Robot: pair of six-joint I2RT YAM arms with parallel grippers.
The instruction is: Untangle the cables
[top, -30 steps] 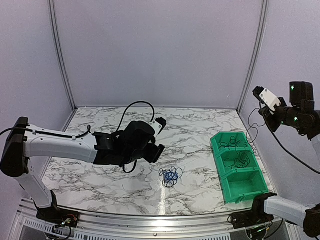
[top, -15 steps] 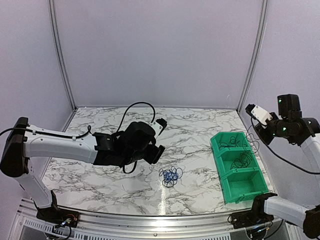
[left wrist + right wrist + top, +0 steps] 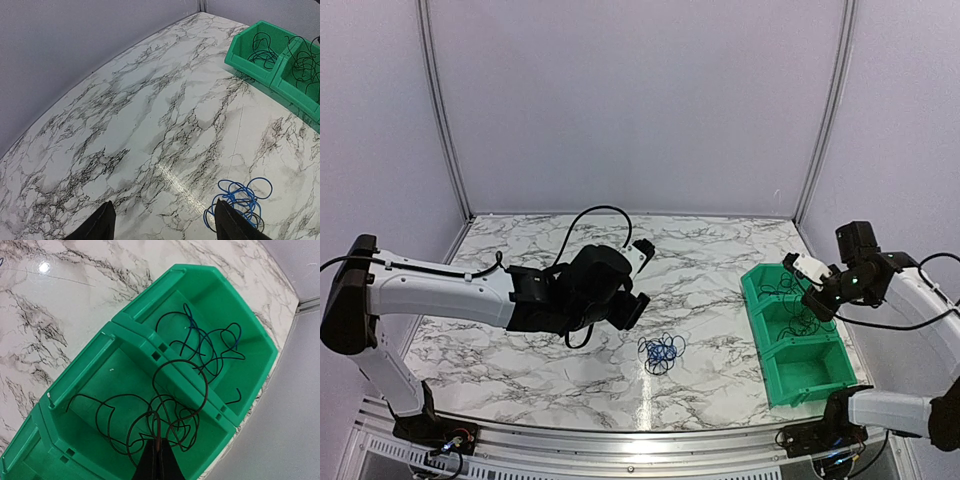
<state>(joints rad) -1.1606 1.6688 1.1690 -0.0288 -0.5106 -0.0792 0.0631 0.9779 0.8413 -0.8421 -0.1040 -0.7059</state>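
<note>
Right tool [image 3: 157, 454] lowered; black cable [image 3: 180, 361] over bin [image 3: 131, 333].

Right gripper [image 3: 157, 449]: fingers pressed together on a dark strand of the black cable [image 3: 160, 410], which is coiled in the middle compartment of the green bin [image 3: 150, 291]. One loop of this cable arches above the divider toward the end compartment. The end compartment holds a second cable tangle [image 3: 202, 350], black with a short blue length. The bin lies on the bench [image 3: 60, 300], close along the bench edge by the wall [image 3: 280, 415].
</note>
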